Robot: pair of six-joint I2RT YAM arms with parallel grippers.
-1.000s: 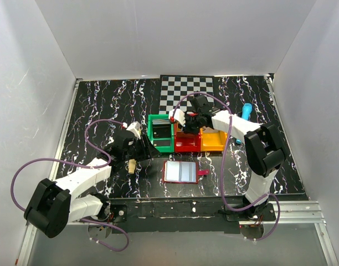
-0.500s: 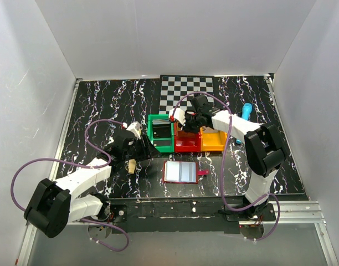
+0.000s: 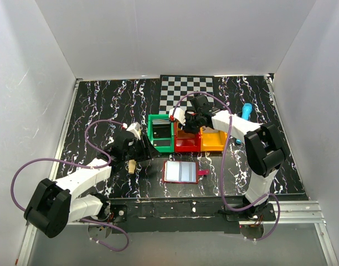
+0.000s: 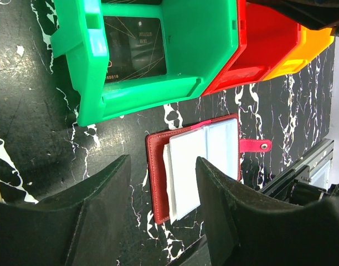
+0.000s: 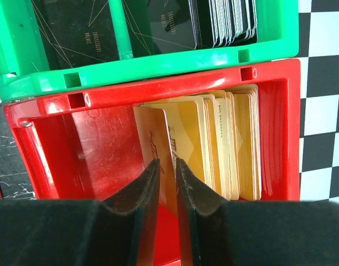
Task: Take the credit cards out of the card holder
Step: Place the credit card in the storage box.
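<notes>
Card holder (image 3: 182, 172) open, just right of left end effector (image 3: 150, 149)

Lower left, the left arm (image 3: 83, 178): white shells, chunky black joints. Same livery on the right arm (image 3: 261, 183), lower right. Thin purple cables (image 3: 47, 160) loop off both. Up close, the left fingers (image 4: 97, 216) are matte black, broad wedges; the right fingers (image 5: 144, 194) are black too, slimmer, smooth-edged.

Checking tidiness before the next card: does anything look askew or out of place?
One thing: in the red bin, the front gold card leans away from the rest of the stack, just beneath the right claw. Nothing looks spilled or damaged.
</notes>
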